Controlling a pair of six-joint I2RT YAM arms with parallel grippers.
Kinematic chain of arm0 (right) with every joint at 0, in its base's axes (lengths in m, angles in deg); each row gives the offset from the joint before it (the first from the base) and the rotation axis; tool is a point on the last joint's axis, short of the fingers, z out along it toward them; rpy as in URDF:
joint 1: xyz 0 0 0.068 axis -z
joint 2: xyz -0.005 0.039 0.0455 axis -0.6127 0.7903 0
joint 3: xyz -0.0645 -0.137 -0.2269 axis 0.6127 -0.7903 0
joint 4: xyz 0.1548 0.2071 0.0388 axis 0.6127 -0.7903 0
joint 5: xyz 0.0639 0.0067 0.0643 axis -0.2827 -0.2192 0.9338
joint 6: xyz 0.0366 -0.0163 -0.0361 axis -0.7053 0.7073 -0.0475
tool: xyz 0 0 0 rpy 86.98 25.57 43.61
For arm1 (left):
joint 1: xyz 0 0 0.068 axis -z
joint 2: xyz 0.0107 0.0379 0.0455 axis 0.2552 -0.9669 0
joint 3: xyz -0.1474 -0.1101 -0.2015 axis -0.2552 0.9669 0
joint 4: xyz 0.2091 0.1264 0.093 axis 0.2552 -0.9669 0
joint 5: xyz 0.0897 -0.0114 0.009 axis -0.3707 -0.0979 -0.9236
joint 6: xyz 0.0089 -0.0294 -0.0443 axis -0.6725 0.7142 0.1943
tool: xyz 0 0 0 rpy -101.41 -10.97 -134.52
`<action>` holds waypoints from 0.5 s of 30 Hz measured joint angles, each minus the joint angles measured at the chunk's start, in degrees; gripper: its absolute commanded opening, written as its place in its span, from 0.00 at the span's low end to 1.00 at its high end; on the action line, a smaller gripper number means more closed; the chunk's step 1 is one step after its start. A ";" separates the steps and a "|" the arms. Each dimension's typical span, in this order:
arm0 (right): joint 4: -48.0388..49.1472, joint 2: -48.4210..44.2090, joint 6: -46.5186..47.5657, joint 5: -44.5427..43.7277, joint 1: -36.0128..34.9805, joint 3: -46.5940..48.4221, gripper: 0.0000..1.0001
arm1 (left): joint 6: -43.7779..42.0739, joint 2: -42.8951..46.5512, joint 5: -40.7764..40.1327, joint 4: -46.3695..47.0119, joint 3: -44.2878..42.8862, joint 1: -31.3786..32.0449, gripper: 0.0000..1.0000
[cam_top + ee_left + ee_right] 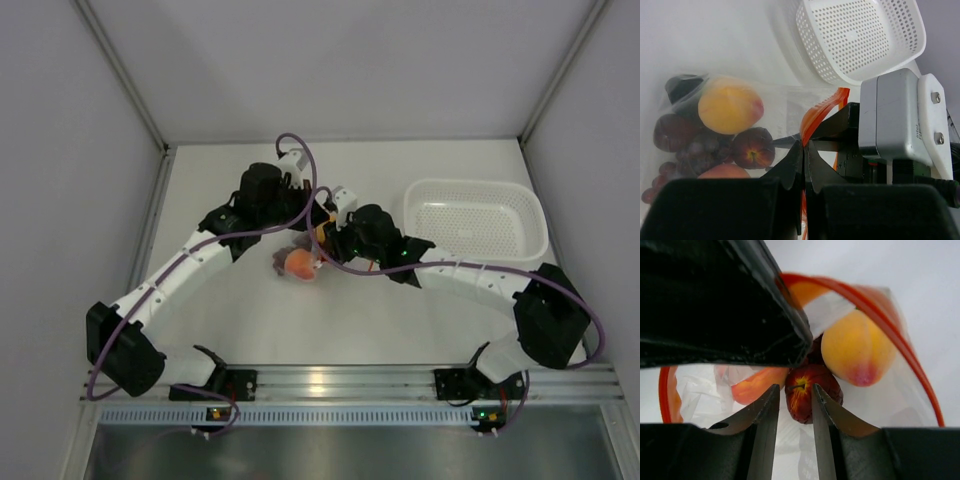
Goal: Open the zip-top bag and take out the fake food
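Note:
The clear zip-top bag (298, 264) lies mid-table with its mouth held open. My left gripper (805, 145) is shut on the bag's red-orange zip strip (822, 110). The fake food sits inside: a yellow-orange round fruit (730, 107), a small dark red apple (752, 150) and purple grapes (695, 155). My right gripper (796, 392) reaches into the bag's mouth. Its jaws stand narrowly apart on either side of the dark red apple (804, 405), below the yellow fruit (857, 350) and beside an orange peach (757, 385). The left gripper's black finger (715, 300) fills the upper left of the right wrist view.
A white perforated basket (475, 185) stands at the back right, just beyond the right arm; it also shows in the left wrist view (860, 35). Grey walls close in the table on the left, right and far sides.

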 measured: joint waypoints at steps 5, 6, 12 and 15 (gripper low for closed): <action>2.10 2.08 2.64 -1.57 -0.04 0.09 0.33 | -1.79 -0.31 3.02 -0.02 0.00 0.04 0.00; 1.90 2.97 2.43 -1.84 -0.02 0.24 0.33 | -2.08 -0.31 3.39 0.02 0.00 -0.07 0.00; 2.32 5.81 -0.31 -2.25 0.17 0.13 0.46 | -2.99 -0.55 3.06 0.02 0.00 -0.72 0.00; 4.46 5.84 -1.27 -2.36 0.17 -1.29 0.54 | -2.99 -0.57 3.26 0.09 0.00 -0.68 0.00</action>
